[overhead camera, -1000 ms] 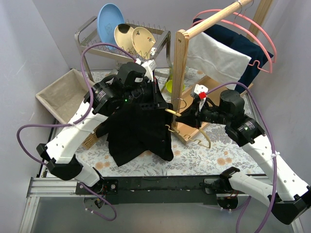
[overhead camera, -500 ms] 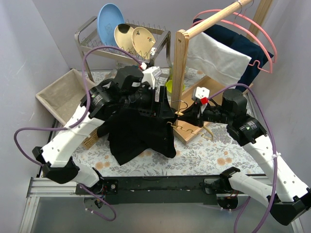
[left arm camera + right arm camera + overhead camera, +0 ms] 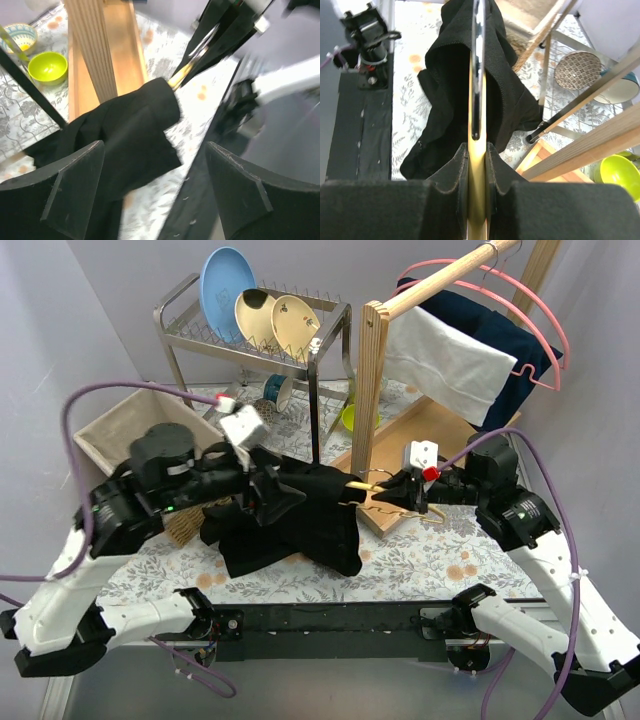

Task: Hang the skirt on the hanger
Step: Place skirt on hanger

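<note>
The black skirt point(image 3: 300, 515) is draped over one arm of the golden hanger point(image 3: 362, 483), and its lower part lies bunched on the table. My right gripper point(image 3: 402, 490) is shut on the hanger point(image 3: 476, 165) and holds it level, its far end buried in the skirt point(image 3: 445, 75). At the skirt's left side my left gripper point(image 3: 278, 492) is open with nothing between its fingers. In the left wrist view the skirt point(image 3: 125, 135) lies beyond the open left gripper point(image 3: 155, 190), and only the part of the hanger by my right gripper shows.
A wooden clothes rack point(image 3: 372, 390) stands right behind the hanger, with a white cloth point(image 3: 445, 360), a navy garment and pink hangers point(image 3: 540, 330). A metal dish rack point(image 3: 250, 335) with plates is at the back. A grey fabric bin point(image 3: 115, 430) sits at left. A green bowl point(image 3: 47, 67) is near the rack.
My left gripper has opened, let go of the skirt and drawn back to the left. The skirt now hangs from the hanger alone. The right gripper has shifted slightly right, still gripping.
</note>
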